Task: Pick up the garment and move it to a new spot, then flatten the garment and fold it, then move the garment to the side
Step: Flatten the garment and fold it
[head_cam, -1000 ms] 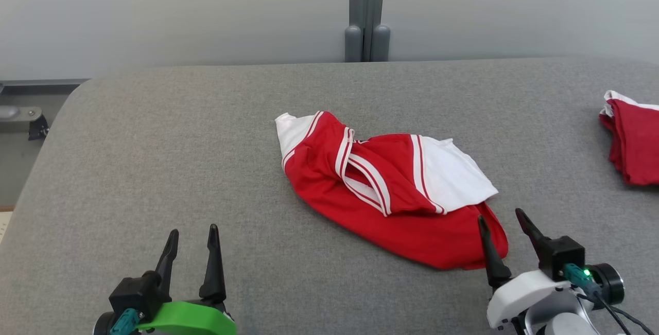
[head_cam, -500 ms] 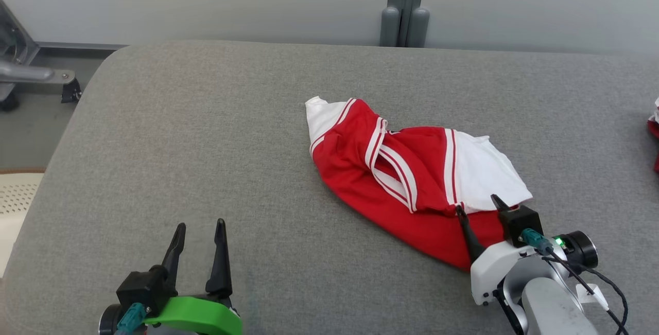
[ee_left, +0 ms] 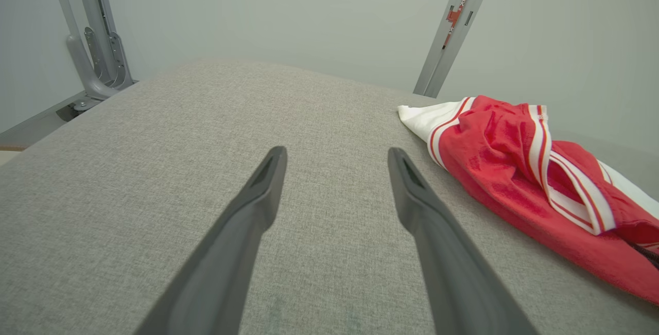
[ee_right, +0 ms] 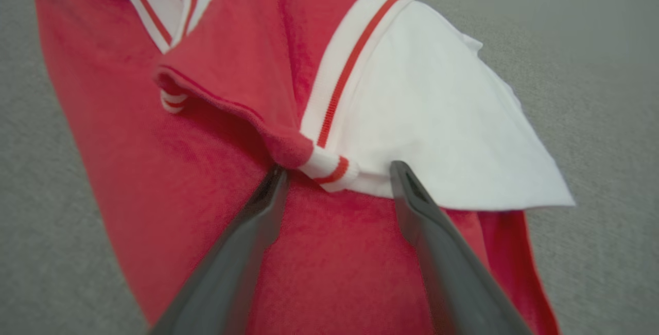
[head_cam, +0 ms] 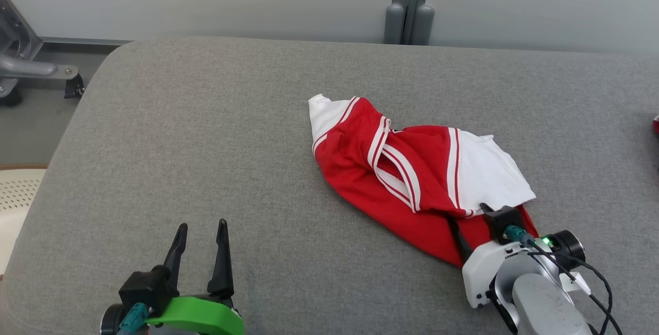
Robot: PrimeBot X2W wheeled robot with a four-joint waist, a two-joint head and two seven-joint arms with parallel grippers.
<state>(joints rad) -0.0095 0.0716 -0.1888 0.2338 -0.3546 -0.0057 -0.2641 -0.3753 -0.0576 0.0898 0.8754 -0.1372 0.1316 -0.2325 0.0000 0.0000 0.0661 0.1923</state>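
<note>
Garment: crumpled on bench, under the tips of your right tool, well right of your left tool.
Right tool: fingers apart, tips straddling a striped hem.
Left tool: fingers apart, over bench.

Crumpled red-and-white garment on grey table

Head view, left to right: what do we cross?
From the left: wheeled metal frame → left pincer → red-and-white garment → red cloth, just a sliver at the right edge.
</note>
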